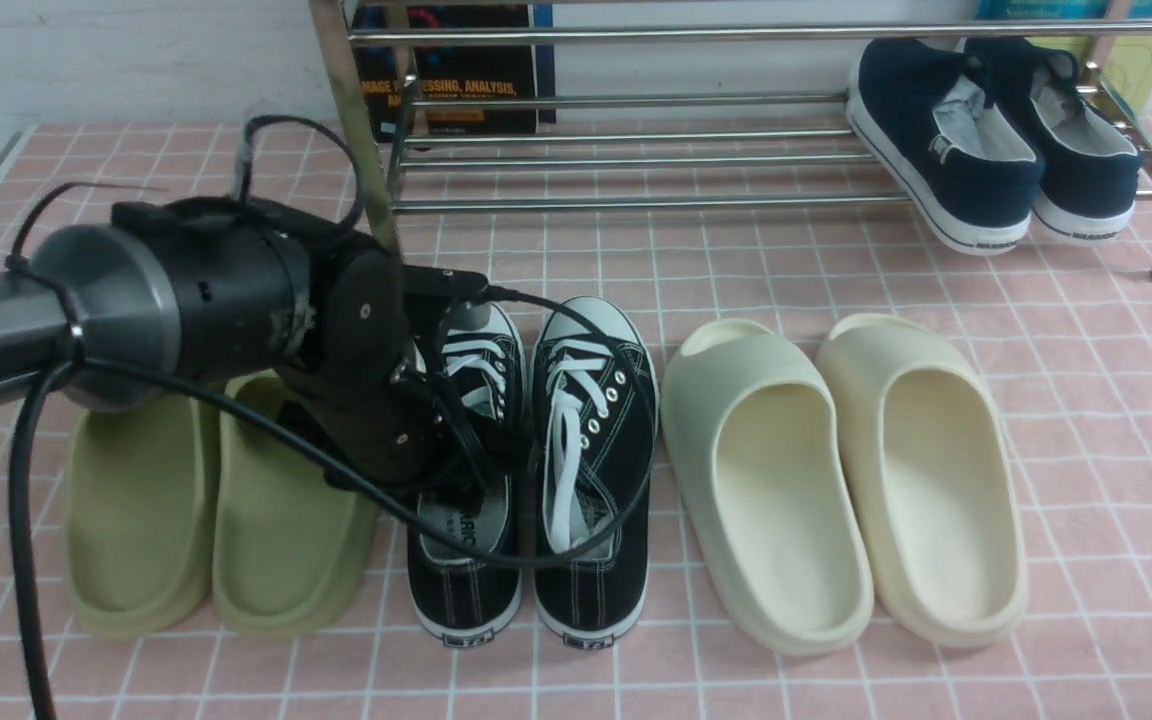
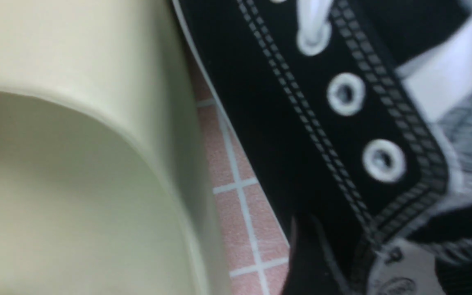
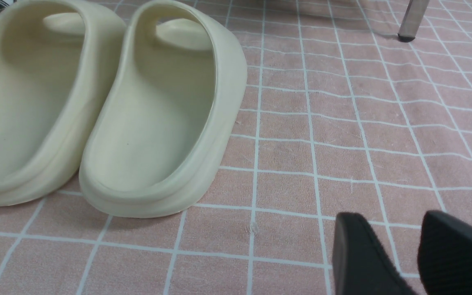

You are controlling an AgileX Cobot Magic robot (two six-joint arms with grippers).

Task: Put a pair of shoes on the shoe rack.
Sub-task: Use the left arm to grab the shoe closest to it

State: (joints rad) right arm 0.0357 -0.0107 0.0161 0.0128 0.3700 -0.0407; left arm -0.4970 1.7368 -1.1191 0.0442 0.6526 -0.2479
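Just beneath and beside the left claw (image 1: 471, 478), two black canvas low-top sneakers stand as a pair: the left sneaker (image 1: 466, 595) partly hidden under the claw, the right sneaker (image 1: 592, 590) immediately to the claw's right. Both rest upright on the pink gridded covering (image 1: 1096, 620). Claw opening: cannot tell; its tips are hidden or blurred. No lift seen; whether it has hold of anything is unclear. The right claw (image 3: 387, 229) stands parted, nothing between its fingers.

Step in hand, as judged: getting a grip on the pair. Advice: set the jaws wide enough to straddle the two inner side walls, descend straight, close on canvas rather than laces, and test with a small lift. Keep clear of the cream foam slides (image 1: 776, 500), right of the claw, and the olive foam slides (image 1: 141, 510), left of it. Carry forward and up to the chrome-steel shoe rack (image 1: 656, 203), beyond the claw, keeping the soles level.

Orientation: toe caps away from the claw toward the rack, heels on the claw's near side. Long axes almost parallel, running rackward.
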